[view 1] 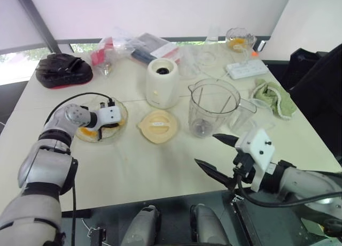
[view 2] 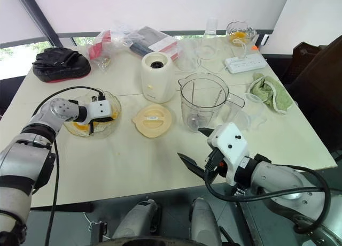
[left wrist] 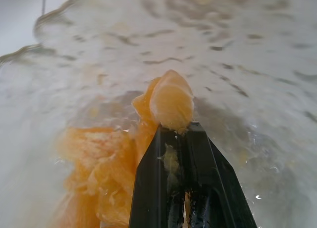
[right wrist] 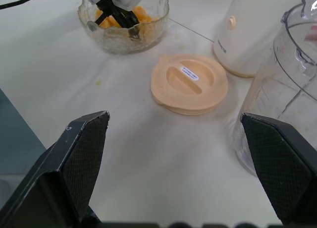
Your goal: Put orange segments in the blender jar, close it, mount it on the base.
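Note:
A glass bowl [view 1: 126,116] of orange segments [view 1: 84,132] stands at the left of the table. My left gripper [left wrist: 174,131] reaches down into it, shut on one orange segment [left wrist: 171,101] pinched at its fingertips. The clear blender jar [view 1: 214,107] stands upright and uncovered at mid-table, with its cream lid [view 1: 157,126] lying flat to its left. The cream blender base [view 1: 162,83] is behind the lid. My right gripper [view 1: 206,148] hovers open near the table's front edge, in front of the jar, with nothing between its fingers.
A small clear cup [view 1: 247,115] stands right of the jar, and a green cloth [view 1: 275,96] lies beyond it. At the back are a power strip [view 1: 247,69], a glass bowl [view 1: 239,39], plastic packets [view 1: 133,45] and a black bag [view 1: 63,69].

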### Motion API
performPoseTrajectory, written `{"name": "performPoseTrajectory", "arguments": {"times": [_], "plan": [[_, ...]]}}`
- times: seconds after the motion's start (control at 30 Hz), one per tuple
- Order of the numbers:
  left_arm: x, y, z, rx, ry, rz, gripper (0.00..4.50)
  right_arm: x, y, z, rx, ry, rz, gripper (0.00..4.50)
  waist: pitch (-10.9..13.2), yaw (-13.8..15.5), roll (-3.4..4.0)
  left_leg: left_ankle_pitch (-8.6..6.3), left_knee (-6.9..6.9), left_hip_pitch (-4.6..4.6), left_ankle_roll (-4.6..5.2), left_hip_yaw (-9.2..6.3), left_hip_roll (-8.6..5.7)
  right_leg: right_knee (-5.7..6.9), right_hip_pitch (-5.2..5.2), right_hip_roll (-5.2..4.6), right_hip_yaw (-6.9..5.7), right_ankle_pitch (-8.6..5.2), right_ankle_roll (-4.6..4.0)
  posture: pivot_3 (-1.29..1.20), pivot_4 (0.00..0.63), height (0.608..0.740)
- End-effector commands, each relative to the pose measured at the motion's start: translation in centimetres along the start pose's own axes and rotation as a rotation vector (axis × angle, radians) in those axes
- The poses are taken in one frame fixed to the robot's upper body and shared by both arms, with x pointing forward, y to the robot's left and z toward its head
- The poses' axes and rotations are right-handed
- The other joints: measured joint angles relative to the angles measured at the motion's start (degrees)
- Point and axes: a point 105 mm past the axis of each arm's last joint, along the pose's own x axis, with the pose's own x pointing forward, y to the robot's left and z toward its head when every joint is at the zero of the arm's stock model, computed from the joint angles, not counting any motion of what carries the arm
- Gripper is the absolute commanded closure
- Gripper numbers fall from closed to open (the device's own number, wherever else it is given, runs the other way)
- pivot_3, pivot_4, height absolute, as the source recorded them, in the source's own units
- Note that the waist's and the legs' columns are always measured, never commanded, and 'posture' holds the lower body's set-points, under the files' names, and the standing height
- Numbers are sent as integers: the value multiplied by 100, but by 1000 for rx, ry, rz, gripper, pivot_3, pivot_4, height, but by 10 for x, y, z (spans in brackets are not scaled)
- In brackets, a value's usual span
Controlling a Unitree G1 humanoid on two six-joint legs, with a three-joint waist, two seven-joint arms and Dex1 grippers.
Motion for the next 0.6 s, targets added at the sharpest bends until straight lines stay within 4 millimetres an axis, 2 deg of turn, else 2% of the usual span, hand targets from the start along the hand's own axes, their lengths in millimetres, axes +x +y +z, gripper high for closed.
{"name": "performPoseTrajectory", "arguments": {"times": [0.03,0.23,0.37,0.5,0.6], "plan": [[-21,20,-5,-179,-86,127,4477,2,0,4,-22,-20,16,30,0,-2,-1,0,0,0,0,0,0,0,-1,0,0,0,0,0,150,740],[-47,34,-12,-425,-265,244,4477,5,-4,3,-42,-19,45,30,0,-29,0,-1,0,1,0,0,1,2,-3,1,0,0,0,0,150,740],[-61,48,-2,-517,-401,303,4477,7,-9,2,-48,-16,66,30,0,10,-1,0,1,1,1,-1,1,3,-3,0,0,0,0,0,150,740],[-89,76,48,-504,-671,362,4477,10,-10,0,-52,-11,94,30,0,20,-7,0,4,-1,0,-7,-1,1,2,-2,0,0,0,0,150,740],[-103,89,88,-471,-792,376,4477,13,-12,-2,-50,-8,102,30,-1,6,-6,0,5,-2,-1,-9,-1,1,2,-4,1,0,1,0,150,740]]}}
